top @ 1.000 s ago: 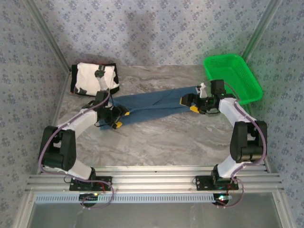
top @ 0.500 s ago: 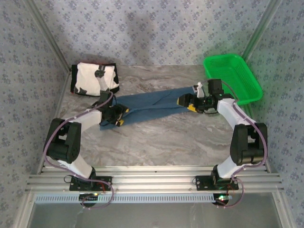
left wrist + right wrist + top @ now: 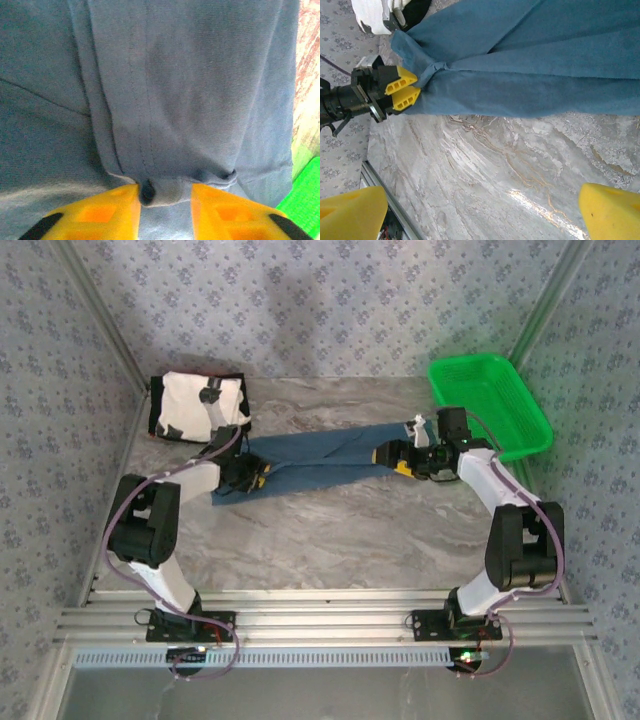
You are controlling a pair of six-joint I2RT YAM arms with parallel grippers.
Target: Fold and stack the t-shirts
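The teal-blue t-shirt (image 3: 320, 455) lies stretched in a long band across the middle of the table. My left gripper (image 3: 255, 478) is at its left end, part open around a bunched hem of the teal-blue t-shirt (image 3: 190, 90), the cloth between the yellow fingers (image 3: 100, 212). In the right wrist view the left gripper (image 3: 405, 89) gathers that corner of the teal-blue t-shirt (image 3: 530, 65). My right gripper (image 3: 402, 454) hovers at the shirt's right end, open wide (image 3: 480, 215), bare marble between its fingers. The cream-white t-shirt (image 3: 190, 402) lies folded at the back left.
A bright green basket (image 3: 490, 402) stands at the back right, just behind the right arm; its edge is in the left wrist view (image 3: 305, 200). The marble table (image 3: 340, 540) is bare in front of the shirt. Patterned walls close in the back and sides.
My left gripper slid back and down onto the shirt's left end and partly closed around the hem. The right gripper shifted slightly left and stayed open.
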